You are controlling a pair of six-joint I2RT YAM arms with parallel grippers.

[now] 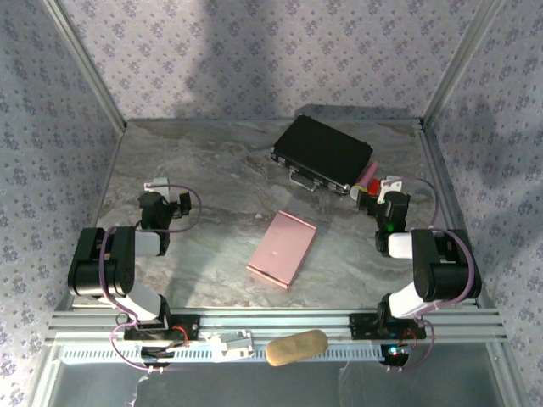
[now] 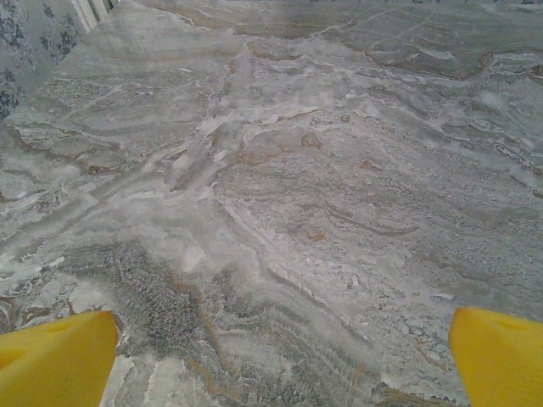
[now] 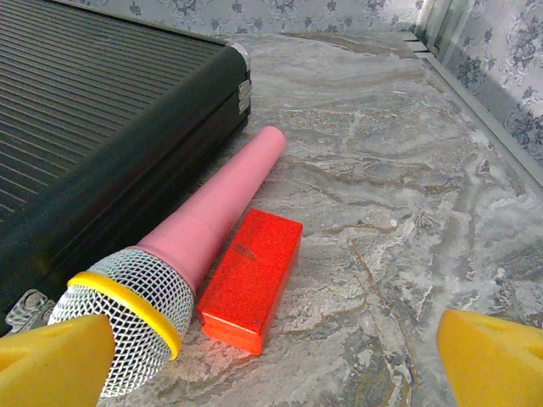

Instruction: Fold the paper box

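1. Nearest the top camera, a tan oblong (image 1: 297,348) lies on the metal rail (image 1: 280,322) at the near edge, between the two arm bases.
2. Left gripper (image 1: 161,188) hovers over the left part of the marble table (image 1: 212,170), pointing away from the bases. Seen from its wrist, the gripper (image 2: 271,356) has its yellow fingers (image 2: 51,360) spread wide at the bottom corners, with bare marble between them. It grasps nothing.
3. Paper box (image 1: 282,248) lies flat near the middle of the table, a slim pink rectangle turned at a slant. It sits between the two arms, well apart from both grippers.
4. Black case (image 1: 322,153) lies closed at the far right of the table, beyond the box.
5. Mic (image 3: 204,246) lies alongside the case in the right wrist view. It has a pink handle and a mesh head with a yellow ring.
6. Red block (image 3: 252,280) lies just beside the mic's handle, on the side away from the case.
7. Right gripper (image 1: 382,191) points past the case's right side. From its wrist, the gripper (image 3: 271,356) has yellow fingers (image 3: 492,356) set wide apart and grasping nothing; the mic's head is close to the left finger.
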